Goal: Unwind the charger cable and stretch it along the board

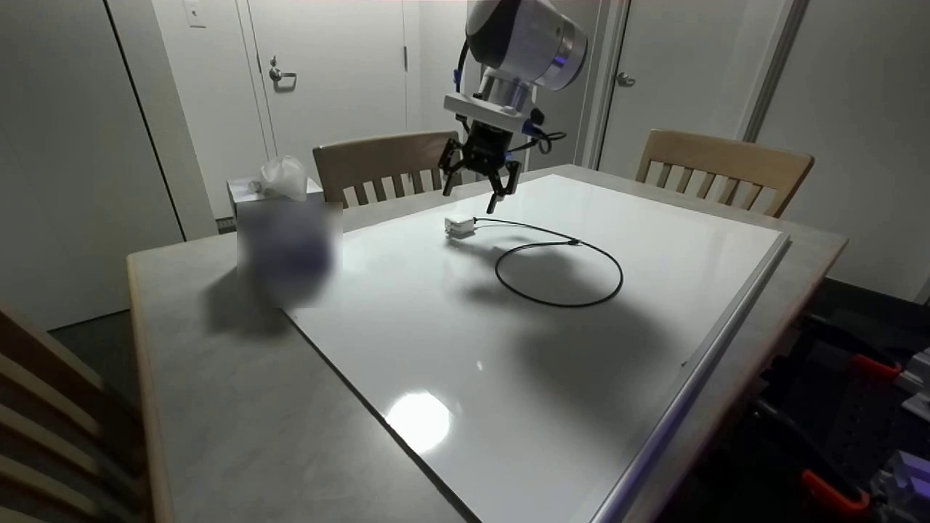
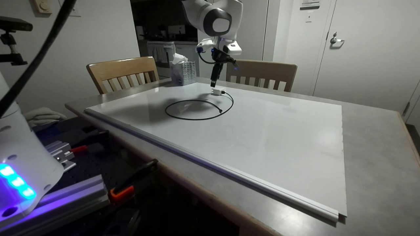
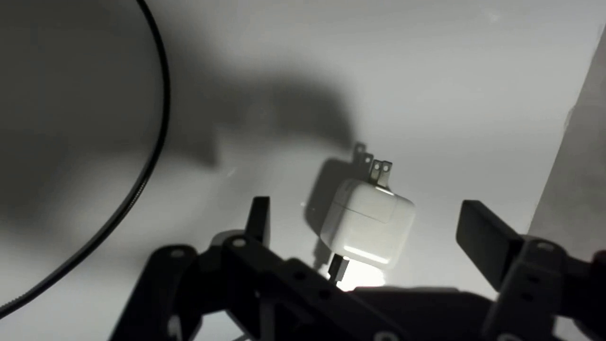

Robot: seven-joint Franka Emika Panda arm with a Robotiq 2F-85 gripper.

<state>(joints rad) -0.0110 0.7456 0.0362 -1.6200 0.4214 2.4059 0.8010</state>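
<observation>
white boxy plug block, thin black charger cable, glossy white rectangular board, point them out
White boxy plug block (image 3: 369, 225), wrist view, casing's middle
Thin black charger cable (image 3: 166, 94), wrist view, curved stretch
Glossy white rectangular board (image 2: 249, 132), in an exterior view, bare middle

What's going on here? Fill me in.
A white robot arm is here to straighten a thin black charger cable along a large, glossy white rectangular board. Its black two-fingered gripper hangs open above the blocky white plug at one end of the cable; the wrist view shows the plug framed between the jaws. Nothing is gripped yet. The cable lies in roughly one wide loop on the board, so the stretching is still to be done.
</observation>
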